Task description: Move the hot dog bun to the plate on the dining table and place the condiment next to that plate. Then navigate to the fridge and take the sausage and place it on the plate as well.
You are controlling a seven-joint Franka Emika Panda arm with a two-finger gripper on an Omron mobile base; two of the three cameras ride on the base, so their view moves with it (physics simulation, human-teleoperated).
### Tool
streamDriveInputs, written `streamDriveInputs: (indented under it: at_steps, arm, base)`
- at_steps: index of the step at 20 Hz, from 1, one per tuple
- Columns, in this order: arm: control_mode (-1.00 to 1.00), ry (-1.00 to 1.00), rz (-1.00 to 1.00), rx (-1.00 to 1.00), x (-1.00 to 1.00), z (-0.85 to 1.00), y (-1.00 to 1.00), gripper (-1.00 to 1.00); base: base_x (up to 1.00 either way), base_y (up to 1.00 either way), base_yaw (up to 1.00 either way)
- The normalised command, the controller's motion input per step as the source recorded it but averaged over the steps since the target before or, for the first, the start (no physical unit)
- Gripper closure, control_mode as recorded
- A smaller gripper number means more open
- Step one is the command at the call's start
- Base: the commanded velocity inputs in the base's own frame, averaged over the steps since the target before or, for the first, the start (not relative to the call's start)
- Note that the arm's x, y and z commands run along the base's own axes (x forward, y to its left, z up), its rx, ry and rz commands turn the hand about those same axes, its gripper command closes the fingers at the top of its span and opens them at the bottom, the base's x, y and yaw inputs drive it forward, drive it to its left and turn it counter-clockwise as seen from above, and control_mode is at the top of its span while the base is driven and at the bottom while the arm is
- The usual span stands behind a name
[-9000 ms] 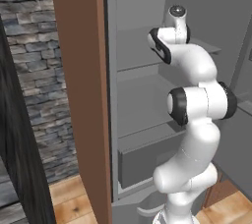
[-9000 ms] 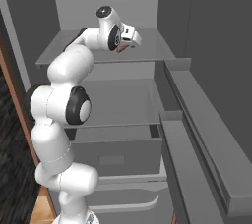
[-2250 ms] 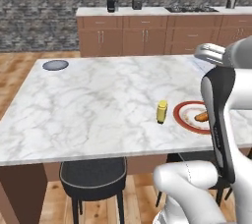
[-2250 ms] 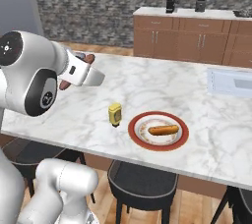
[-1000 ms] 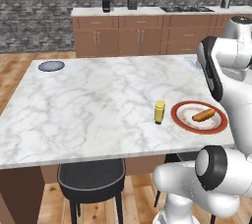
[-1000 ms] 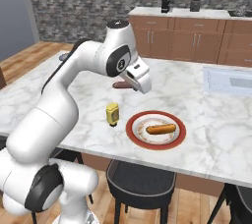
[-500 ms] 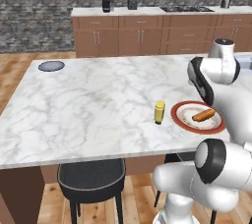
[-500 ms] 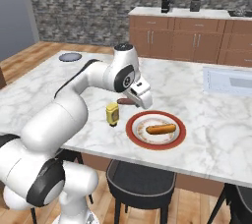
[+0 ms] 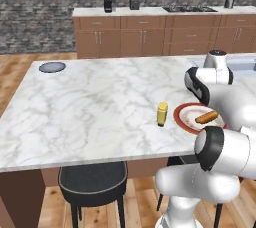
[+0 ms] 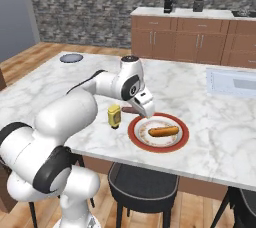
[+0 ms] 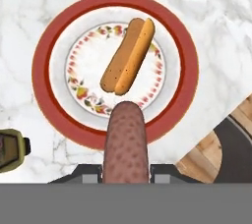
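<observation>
In the left base view, the dining table (image 9: 100, 107) carried the plate (image 9: 186, 122) near its right edge, with the hot dog bun (image 9: 206, 117) lying on it and the condiment (image 9: 162, 114) standing upright just beside the plate's left rim; the arm's white links covered the plate's right part, and the fingers could not be made out there. A small grey-blue dish (image 9: 52, 67) sat well apart at the table's far left corner, and a dark stool (image 9: 95, 184) stood under the near edge. In the right base view, the gripper (image 10: 143, 108) hung over the plate's (image 10: 175, 144) left rim, pointing down, clenched on the sausage (image 10: 131, 110), whose dark end stuck out to the left of the fingers towards the condiment (image 10: 114, 116). The bun (image 10: 163, 131) lay on the plate just right of and below the fingers, apart from them. In the hand view, the sausage (image 11: 126, 144) rose between the two finger tips, gripped from both sides, its free end reaching over the plate's (image 11: 59, 36) near rim. The bun (image 11: 128, 56) lay tilted on the plate's patterned middle, just beyond the sausage's end; whether the two touched could not be told. The condiment's cap (image 11: 11, 149) showed left of the fingers, off the plate on the marble.
</observation>
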Motion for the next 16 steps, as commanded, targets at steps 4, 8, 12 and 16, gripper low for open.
streamDriveInputs:
  at_steps: [4, 8, 12, 16]
  arm:
    - [-1.00, 0.01, -0.08, 0.07, 0.23, -0.25, -0.20, 1.00]
    - [-1.00, 0.00, -0.09, 0.05, 0.23, -0.29, -0.19, 1.00]
    - [-1.00, 0.00, -0.13, 0.02, 0.26, -0.24, -0.18, 1.00]
    - [-1.00, 0.00, -0.11, 0.00, 0.45, -0.14, -0.03, 1.00]
  base:
    - [0.00, 0.00, 0.00]
    - [0.00, 0.00, 0.00]
    - [0.00, 0.00, 0.00]
    - [0.00, 0.00, 0.00]
